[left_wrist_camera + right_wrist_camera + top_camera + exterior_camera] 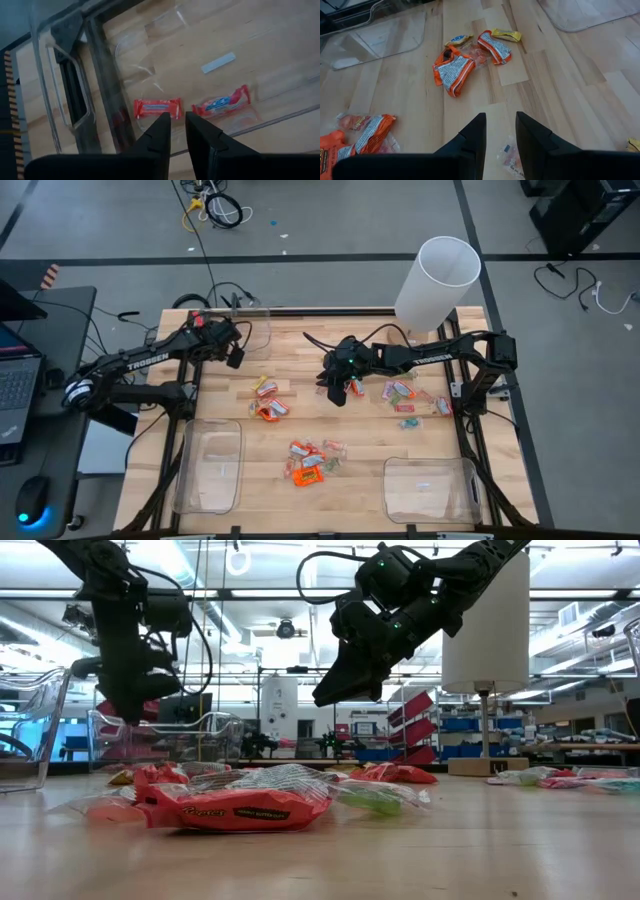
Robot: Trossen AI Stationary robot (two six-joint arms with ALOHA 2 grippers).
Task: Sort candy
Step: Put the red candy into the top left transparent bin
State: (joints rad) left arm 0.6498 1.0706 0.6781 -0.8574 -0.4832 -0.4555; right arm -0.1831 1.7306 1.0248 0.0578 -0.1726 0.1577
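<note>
Mid-sort: left gripper (177, 131) parted a crack and empty over the far-left bin (252, 320) holding two red candies (157, 107), right gripper (497, 131) part open, empty, above loose candy (305, 462) mid-bench (360, 480); next, probably descending onto one piece.

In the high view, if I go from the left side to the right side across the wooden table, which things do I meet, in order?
Front-left clear bin → left gripper → red and orange candy cluster → orange candy pile → right gripper → pink and green candy group → front-right clear bin.
</note>
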